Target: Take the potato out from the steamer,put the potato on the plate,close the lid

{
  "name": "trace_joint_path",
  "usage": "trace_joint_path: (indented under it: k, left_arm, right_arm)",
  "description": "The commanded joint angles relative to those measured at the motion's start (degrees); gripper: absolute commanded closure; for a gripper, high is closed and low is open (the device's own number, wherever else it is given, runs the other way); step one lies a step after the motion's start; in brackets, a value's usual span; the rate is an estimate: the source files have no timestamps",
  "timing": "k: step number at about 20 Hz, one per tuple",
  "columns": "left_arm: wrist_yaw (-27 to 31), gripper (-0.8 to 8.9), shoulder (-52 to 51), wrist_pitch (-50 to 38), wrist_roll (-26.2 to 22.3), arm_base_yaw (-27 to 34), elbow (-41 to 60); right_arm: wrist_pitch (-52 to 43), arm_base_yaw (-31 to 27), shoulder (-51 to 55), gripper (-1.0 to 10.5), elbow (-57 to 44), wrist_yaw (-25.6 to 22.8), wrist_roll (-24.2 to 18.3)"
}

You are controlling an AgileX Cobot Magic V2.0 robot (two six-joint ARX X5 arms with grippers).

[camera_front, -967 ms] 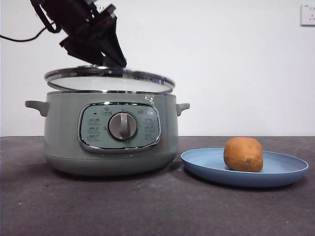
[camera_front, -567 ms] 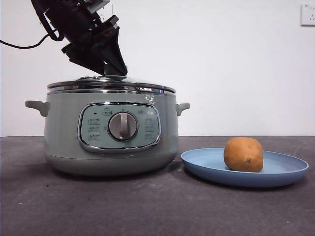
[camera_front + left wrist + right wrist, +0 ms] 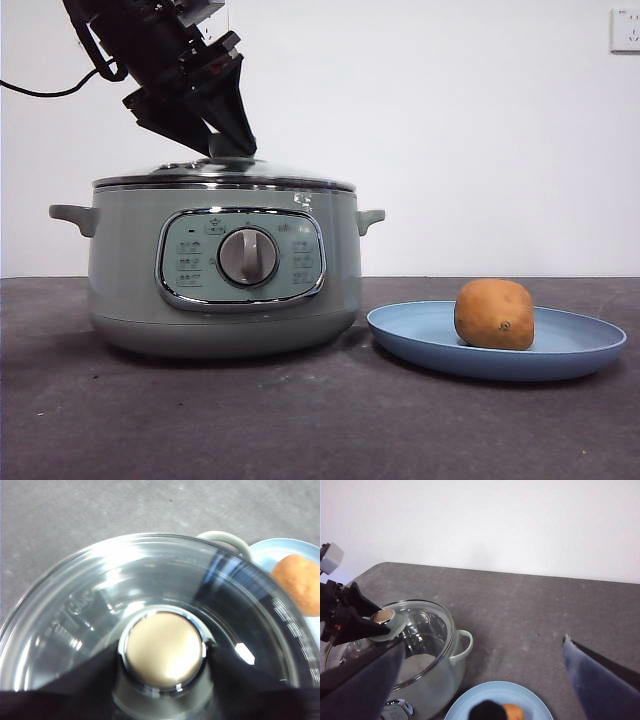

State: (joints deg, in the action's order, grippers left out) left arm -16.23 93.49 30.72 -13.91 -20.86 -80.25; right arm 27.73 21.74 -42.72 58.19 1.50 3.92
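The sage-green steamer (image 3: 120, 290) stands at the left of the table. The glass lid (image 3: 225, 178) lies level on its rim. My left gripper (image 3: 228, 145) comes down from the upper left, its jaws opening around the lid's knob (image 3: 164, 652). The lid's glass (image 3: 100, 590) fills the left wrist view. The golden-brown potato (image 3: 494, 314) lies on the light-blue plate (image 3: 590, 350) to the right of the steamer, apart from both grippers. My right gripper (image 3: 483, 642) is open and empty, high above the table. Its view shows the lid (image 3: 425, 630), the plate (image 3: 470, 705) and part of the potato (image 3: 512, 712).
A dark grey table (image 3: 300, 420) runs in front of a white wall. A wall socket (image 3: 625, 30) sits at the top right. A black cable (image 3: 40, 78) hangs from the left arm. The steamer's side handle (image 3: 225, 538) points toward the plate.
The lid has come down from a tilted hold above the rim to lie level on the steamer. The steamer has shifted very slightly to the left. The potato and plate have not moved.
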Motion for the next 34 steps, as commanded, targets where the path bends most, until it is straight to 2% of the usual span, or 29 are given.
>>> trace_joint_path:
  k: [1,6,9,14,17,19,20,21,22,23,24,25,26,34]
  left_arm:
    - [-0.26,2.79,-0.46,-0.26,0.17,-0.07,-0.37]
    - [-0.35,2.79,-1.75,-0.37,0.79,-0.09,-0.52]
    - [-0.37,2.79,-5.88,0.76,0.98,-0.09,-0.98]
    - [-0.7,2.79,-16.96,10.97,3.65,-0.09,-2.01]
    - [-1.22,2.82,-23.08,20.92,4.63,-0.09,-2.01]
    - [-3.58,2.88,-25.92,27.32,4.96,-0.13,-2.01]
    - [-4.46,3.42,-26.93,29.77,4.96,-0.13,-2.01]
    - [-5.33,4.51,-27.52,31.45,4.94,-0.13,-2.01]
    - [-5.42,5.65,-27.8,32.39,4.96,-0.13,-2.01]
    - [-5.86,7.23,-27.89,33.29,4.96,-0.2,-2.01]
    - [-6.84,8.37,-27.91,33.88,4.96,-0.2,-2.01]
    - [-8.09,8.22,-27.91,34.1,5.01,-0.2,-2.01]
    - [-8.28,8.22,-27.91,34.03,5.01,-0.24,-2.01]
    - [-7.89,8.17,-27.91,34.05,4.92,-0.22,-2.01]
  right_arm:
    - [0.44,0.09,0.13,2.6,0.26,0.07,0.72]
    - [2.71,0.09,0.15,2.6,0.26,0.09,0.72]
    - [4.68,0.09,0.09,2.6,0.26,1.27,0.74]
    - [9.64,0.09,-0.35,2.6,0.26,9.03,2.1]
    - [15.61,0.09,-1.16,2.6,0.26,16.04,3.54]
    - [19.26,0.09,-1.79,2.6,0.26,20.76,3.74]
    - [20.65,0.09,-2.12,2.6,0.26,22.95,3.74]
    - [22.03,0.09,-2.38,2.9,0.26,24.98,3.74]
    - [22.77,0.09,-2.64,3.8,0.26,25.79,3.74]
    - [23.45,0.09,-2.67,5.6,0.26,25.55,3.72]
    - [23.8,0.09,-2.73,7.6,0.26,25.49,3.5]
    - [23.78,0.09,-2.75,9.8,0.26,25.49,3.5]
    - [23.74,0.09,-2.75,9.5,0.26,25.4,3.5]
    - [23.8,0.07,-2.75,9.5,0.26,25.14,3.52]
